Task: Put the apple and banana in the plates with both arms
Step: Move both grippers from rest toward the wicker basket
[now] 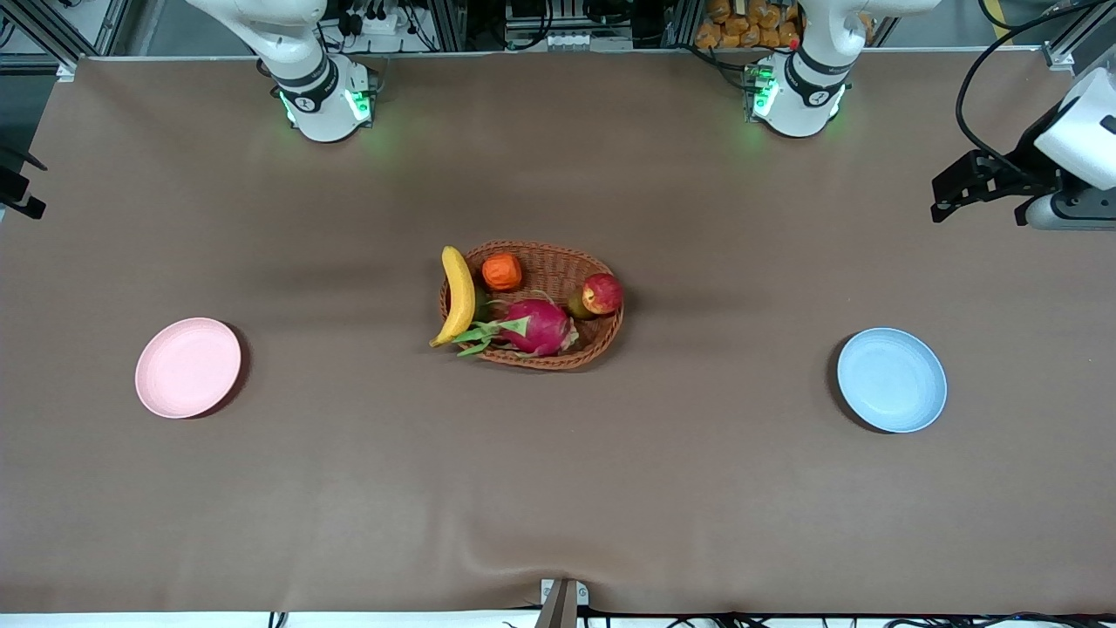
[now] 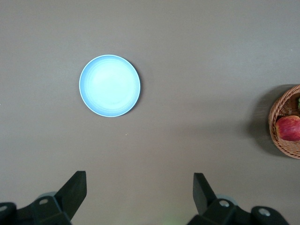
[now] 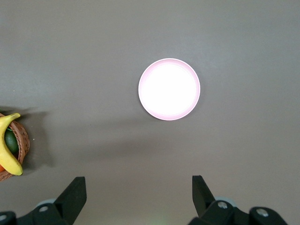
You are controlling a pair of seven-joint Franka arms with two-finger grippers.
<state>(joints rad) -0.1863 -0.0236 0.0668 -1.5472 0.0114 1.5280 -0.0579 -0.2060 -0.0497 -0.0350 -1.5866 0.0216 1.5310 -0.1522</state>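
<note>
A red apple [image 1: 602, 293] lies in the wicker basket [image 1: 558, 255] at mid-table, on the side toward the left arm's end. The yellow banana [image 1: 459, 296] rests along the basket's rim toward the right arm's end. The pink plate [image 1: 187, 367] sits near the right arm's end and the blue plate [image 1: 891, 379] near the left arm's end. My left gripper [image 2: 139, 187] hangs open high over bare cloth, with the blue plate [image 2: 109, 86] and the apple [image 2: 289, 128] in its view. My right gripper [image 3: 138, 190] is open too, high above the cloth, seeing the pink plate [image 3: 169, 89] and the banana [image 3: 9, 145].
The basket also holds an orange ribbed fruit [image 1: 501, 272] and a magenta dragon fruit [image 1: 534, 327]. My black and white left gripper hangs at the table's edge at the left arm's end. The brown cloth [image 1: 558, 488] has a wrinkle near the front edge.
</note>
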